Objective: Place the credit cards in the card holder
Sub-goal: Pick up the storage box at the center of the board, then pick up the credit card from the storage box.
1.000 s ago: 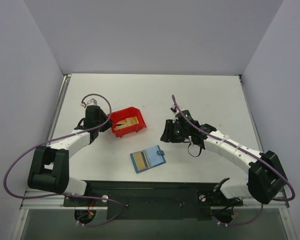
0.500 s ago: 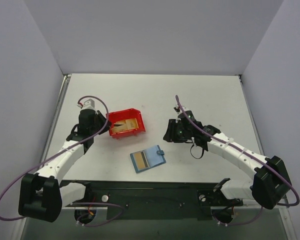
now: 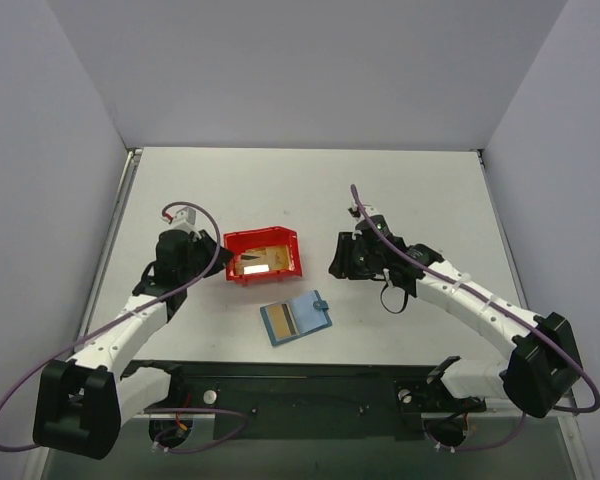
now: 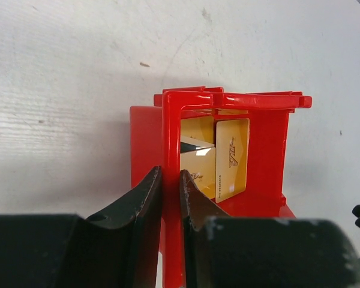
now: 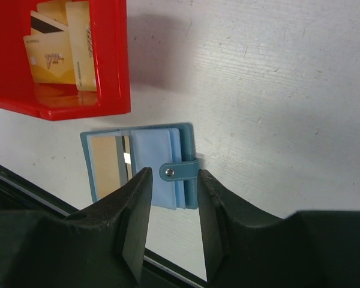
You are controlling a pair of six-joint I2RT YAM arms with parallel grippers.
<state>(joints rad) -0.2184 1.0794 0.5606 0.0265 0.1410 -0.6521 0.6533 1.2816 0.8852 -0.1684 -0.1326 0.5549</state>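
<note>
My left gripper (image 3: 223, 262) (image 4: 171, 180) is shut on the left wall of a red bin (image 3: 263, 235) (image 4: 265, 150) and holds it tipped. Several gold credit cards (image 3: 260, 259) (image 4: 231, 150) (image 5: 60, 54) lie loose inside the bin. The teal-blue card holder (image 3: 296, 318) (image 5: 150, 162) lies open on the table in front of the bin. One tan card (image 3: 279, 321) (image 5: 105, 165) shows in its left half. To the right of the bin, my right gripper (image 3: 337, 262) (image 5: 173, 180) hangs open above the table with nothing between its fingers. In the right wrist view the holder's snap tab shows between them.
The black base rail (image 3: 300, 385) runs along the near table edge just in front of the card holder. Grey walls close in the white table (image 3: 430, 200) at the back and on both sides.
My left gripper has carried the red bin a little to the right and tipped it, so its inside faces up more. The right gripper has barely shifted. The card holder has stayed put.
</note>
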